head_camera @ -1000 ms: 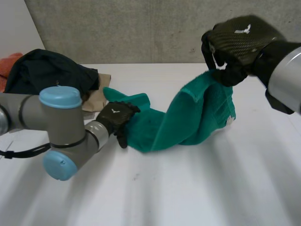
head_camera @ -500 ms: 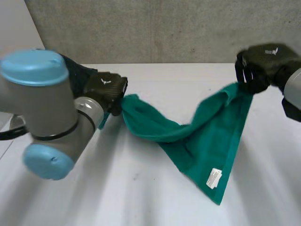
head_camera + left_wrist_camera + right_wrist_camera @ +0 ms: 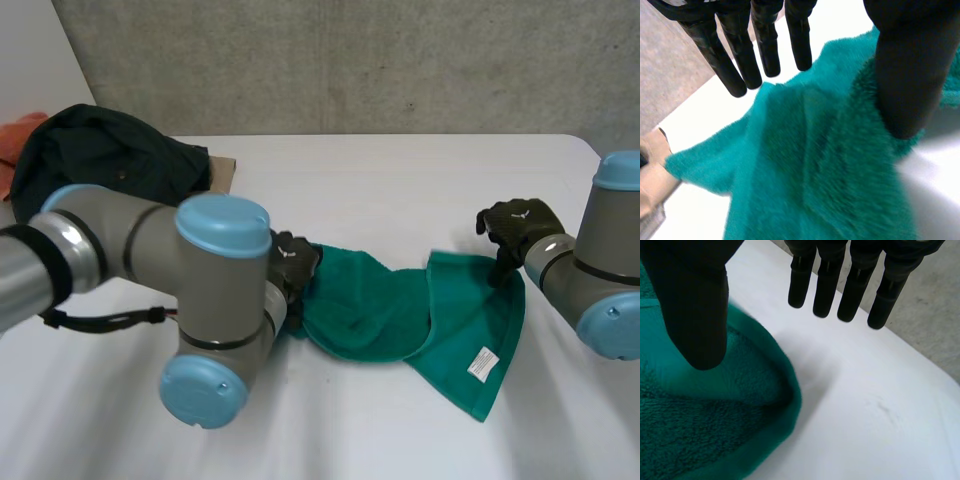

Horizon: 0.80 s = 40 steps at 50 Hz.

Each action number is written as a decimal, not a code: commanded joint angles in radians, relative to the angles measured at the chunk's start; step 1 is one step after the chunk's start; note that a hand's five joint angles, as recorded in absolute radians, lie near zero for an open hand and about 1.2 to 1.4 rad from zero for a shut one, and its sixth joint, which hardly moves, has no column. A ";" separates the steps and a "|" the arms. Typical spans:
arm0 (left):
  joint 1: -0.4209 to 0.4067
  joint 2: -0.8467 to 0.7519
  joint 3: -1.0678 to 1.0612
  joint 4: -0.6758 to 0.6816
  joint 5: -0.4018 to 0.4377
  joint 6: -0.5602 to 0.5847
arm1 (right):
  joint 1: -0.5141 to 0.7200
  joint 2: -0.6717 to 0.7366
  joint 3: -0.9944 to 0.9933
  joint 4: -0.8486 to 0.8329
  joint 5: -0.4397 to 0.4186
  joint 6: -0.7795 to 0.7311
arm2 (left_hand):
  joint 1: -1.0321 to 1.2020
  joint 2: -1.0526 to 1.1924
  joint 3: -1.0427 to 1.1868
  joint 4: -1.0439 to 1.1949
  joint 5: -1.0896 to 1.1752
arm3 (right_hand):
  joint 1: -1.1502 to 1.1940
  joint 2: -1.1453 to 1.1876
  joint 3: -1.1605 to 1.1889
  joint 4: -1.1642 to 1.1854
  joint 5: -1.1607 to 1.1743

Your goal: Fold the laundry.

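Teal towel (image 3: 380, 305) lies rumpled on the white desk (image 3: 400, 190) in the head view, strung between the left robot hand (image 3: 293, 262) at one end and the right robot hand (image 3: 517, 226) at its far corner. Its long axis runs across the desk from one hand to the other, sagging toward the near edge in the middle. The corner with the white label (image 3: 482, 363) points at the near edge. No tidy fold is made yet, so I judge the task to be at an early stage: the towel has to be flattened and doubled. A dark garment (image 3: 100, 155) and an orange cloth (image 3: 18, 140) wait at the back, on the left arm's side.

From the left wrist, the fingers (image 3: 760, 50) are straight and spread above the towel's end, and the thumb (image 3: 905, 75) has its tip at the pile. Nothing is pinched.

From the right wrist, the straight fingers (image 3: 827, 280) hang over bare desk. The thumb (image 3: 695, 305) is over the towel's rounded edge, well apart from them, and this hand holds nothing either.
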 commanded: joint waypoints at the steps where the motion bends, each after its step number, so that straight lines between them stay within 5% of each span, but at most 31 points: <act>1: 0.073 0.194 -0.138 0.010 0.081 0.011 | 0.021 -0.148 0.038 0.135 -0.025 -0.125 | -0.154 -0.162 -0.165 -0.154 -0.152 | -0.054 -0.043 -0.048 -0.046 -0.026; 9: 0.196 0.375 -0.349 0.050 0.179 0.006 | 0.075 -0.196 0.078 0.200 -0.057 -0.316 | -0.236 -0.245 -0.248 -0.236 -0.234 | -0.104 -0.093 -0.098 -0.096 -0.077; 16: 0.294 0.435 -0.497 0.053 0.279 0.006 | 0.118 -0.086 0.046 0.080 -0.094 -0.356 | -0.219 -0.227 -0.230 -0.219 -0.217 | -0.098 -0.088 -0.092 -0.090 -0.071; 24: 0.314 0.434 -0.604 0.048 0.311 -0.009 | 0.128 0.083 -0.074 0.040 -0.177 -0.539 | -0.204 -0.212 -0.215 -0.204 -0.202 | -0.063 -0.052 -0.057 -0.055 -0.036; 34: 0.330 0.438 -0.629 0.056 0.310 -0.011 | 0.130 0.246 -0.244 0.074 -0.171 -0.623 | -0.201 -0.210 -0.212 -0.201 -0.199 | 0.002 0.012 0.008 0.010 0.029; 37: 0.330 0.443 -0.629 0.056 0.307 -0.011 | 0.124 0.269 -0.287 0.105 -0.165 -0.629 | -0.204 -0.212 -0.215 -0.204 -0.202 | 0.385 0.395 0.391 0.393 0.412; 39: 0.328 0.447 -0.627 0.058 0.307 -0.011 | 0.122 0.257 -0.309 0.117 -0.159 -0.621 | -0.210 -0.218 -0.221 -0.210 -0.208 | 0.895 0.905 0.901 0.903 0.922; 40: 0.328 0.447 -0.627 0.058 0.307 -0.011 | 0.121 0.244 -0.312 0.120 -0.154 -0.615 | -0.213 -0.221 -0.224 -0.213 -0.211 | 0.898 0.908 0.904 0.906 0.925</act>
